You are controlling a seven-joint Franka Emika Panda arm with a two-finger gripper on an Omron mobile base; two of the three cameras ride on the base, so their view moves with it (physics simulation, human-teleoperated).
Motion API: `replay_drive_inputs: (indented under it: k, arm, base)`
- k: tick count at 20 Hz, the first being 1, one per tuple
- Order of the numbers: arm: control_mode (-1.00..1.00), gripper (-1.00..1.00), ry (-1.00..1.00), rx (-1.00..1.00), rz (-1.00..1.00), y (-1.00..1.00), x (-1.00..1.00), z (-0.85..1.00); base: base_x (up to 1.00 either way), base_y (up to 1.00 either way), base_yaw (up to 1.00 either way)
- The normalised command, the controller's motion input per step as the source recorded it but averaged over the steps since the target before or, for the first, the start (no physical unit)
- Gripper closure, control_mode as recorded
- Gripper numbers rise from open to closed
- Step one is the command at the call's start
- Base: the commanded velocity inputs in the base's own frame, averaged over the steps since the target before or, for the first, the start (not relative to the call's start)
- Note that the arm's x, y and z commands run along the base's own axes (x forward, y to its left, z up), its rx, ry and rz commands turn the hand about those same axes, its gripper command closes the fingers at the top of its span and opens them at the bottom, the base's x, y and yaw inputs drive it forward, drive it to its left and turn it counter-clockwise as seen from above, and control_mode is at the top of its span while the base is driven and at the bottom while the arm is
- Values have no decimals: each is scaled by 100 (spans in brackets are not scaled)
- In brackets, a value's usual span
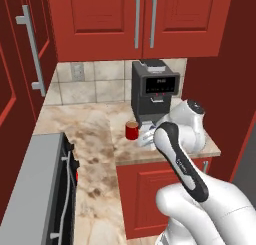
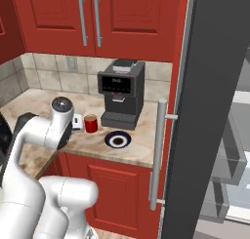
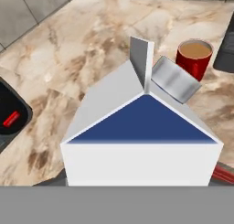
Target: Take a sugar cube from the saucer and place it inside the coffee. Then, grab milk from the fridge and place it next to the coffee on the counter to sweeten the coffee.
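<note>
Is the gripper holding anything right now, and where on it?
It appears to hold the milk, apparently by its lower sides, but the fingers are hidden behind the carton.

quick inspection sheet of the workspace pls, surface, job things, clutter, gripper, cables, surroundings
surface: marbled counter over red cabinets, fridge at its right end.
job's things: milk close under the hand camera, coffee just beyond it; coffee stands left of the saucer; whether a sugar cube lies on the saucer is too small to tell.
clutter: coffee machine behind the cup.
grippers: fingertips hidden by the milk; jaws look set around the carton, grip not certain.
cables: nothing seen.
surroundings: fridge door open, shelves visible; wall cabinets, tiled backsplash, wall outlet.
</note>
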Motion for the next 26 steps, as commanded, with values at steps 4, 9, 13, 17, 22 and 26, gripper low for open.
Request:
replay_drive_inputs:
  k: [4,9,13,17,22,26]
  arm:
    - [-100,100,0,14,1,23,49,-26]
    - [-100,100,0,2,0,31,60,-17]
    - [-100,100,-1,0,0,11,54,-10]
    - [-100,100,0,0,0,0,49,-9]
    - [-100,100,0,-2,0,3,46,-10]
    - [-100,100,0,-4,0,15,23,-18]
  base:
    - [0,0,0]
    - [0,0,0]
    - [0,0,0]
    - [0,0,0]
    - [0,0,0]
    - [0,0,0]
